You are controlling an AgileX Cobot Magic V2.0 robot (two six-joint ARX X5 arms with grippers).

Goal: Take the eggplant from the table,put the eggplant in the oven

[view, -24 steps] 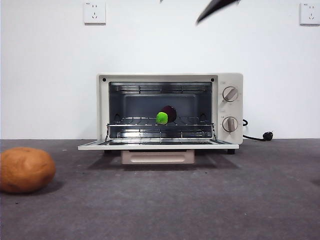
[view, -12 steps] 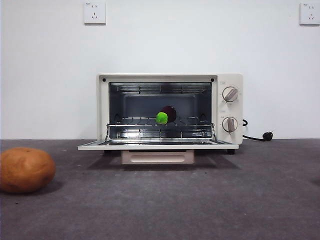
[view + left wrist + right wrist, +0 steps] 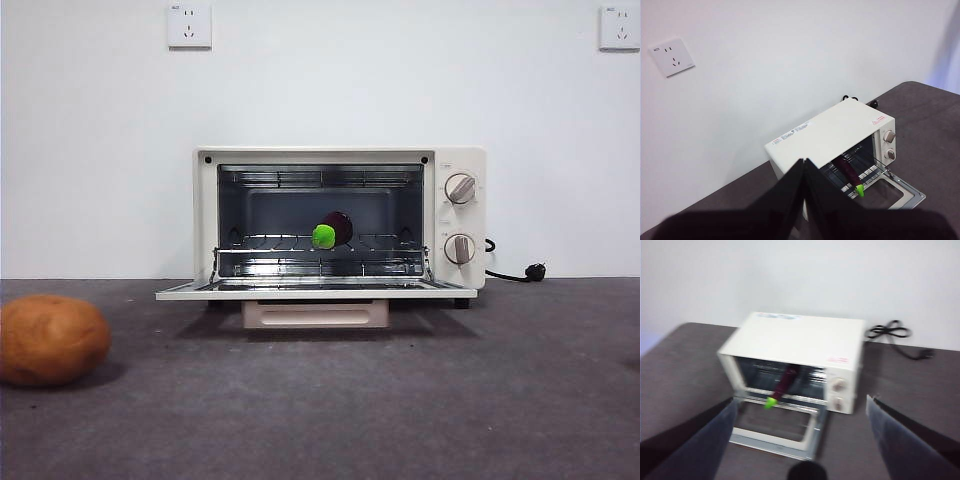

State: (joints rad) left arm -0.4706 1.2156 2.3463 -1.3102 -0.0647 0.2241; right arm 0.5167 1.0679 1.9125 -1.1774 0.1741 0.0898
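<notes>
Front view is showing the eggplant point(image 3: 331, 230) lying on the wire rack point(image 3: 320, 243) inside the oven point(image 3: 340, 222), green cap facing the dropped-open door point(image 3: 316, 291), while a potato point(image 3: 52, 339) is sitting well apart on the table point(image 3: 400, 400). Both arms are hanging high above: the left gripper point(image 3: 804, 165) is pressing its jaws together on nothing, and the right gripper point(image 3: 800, 407) is gaping wide, holding nothing.

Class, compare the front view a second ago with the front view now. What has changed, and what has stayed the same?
One second ago a dark arm tip showed at the top edge, right of centre; half a second ago it had left the view, and it is absent now. The eggplant lies unmoved on the rack of the oven, green cap forward, door still open. The potato has not moved on the table.
</notes>
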